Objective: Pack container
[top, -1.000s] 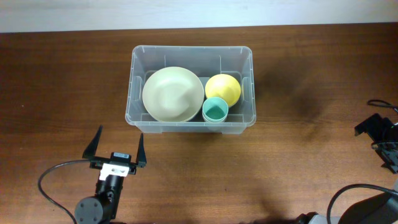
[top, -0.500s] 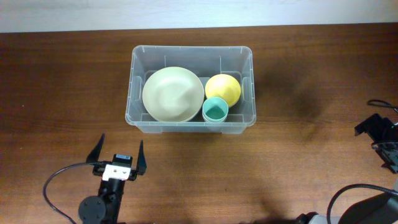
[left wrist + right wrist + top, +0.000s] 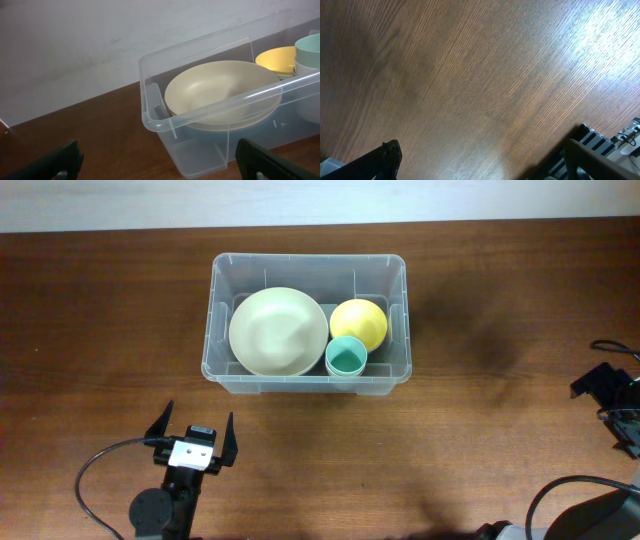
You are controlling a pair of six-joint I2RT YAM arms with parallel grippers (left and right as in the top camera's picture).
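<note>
The clear plastic container (image 3: 218, 370) stands at the table's centre back. It holds a large cream bowl (image 3: 277, 330), a yellow bowl (image 3: 358, 321) and a teal cup (image 3: 346, 358). My left gripper (image 3: 194, 430) is open and empty, near the front edge, below the container's left end. In the left wrist view the container (image 3: 160, 117) fills the right side with the cream bowl (image 3: 220, 90), yellow bowl (image 3: 277, 57) and teal cup (image 3: 309, 47) inside. My right gripper (image 3: 480, 167) is open and empty over bare wood; in the overhead it sits at the far right edge (image 3: 612, 405).
Black cables loop by the left arm (image 3: 95, 475) and at the right arm (image 3: 560, 490). A pale wall strip (image 3: 320, 200) runs along the table's back edge. The table's edge and striped equipment (image 3: 600, 142) show at the lower right of the right wrist view.
My left gripper has moved lower, with hardly any sideways movement. The right arm and the container's contents have not moved.
</note>
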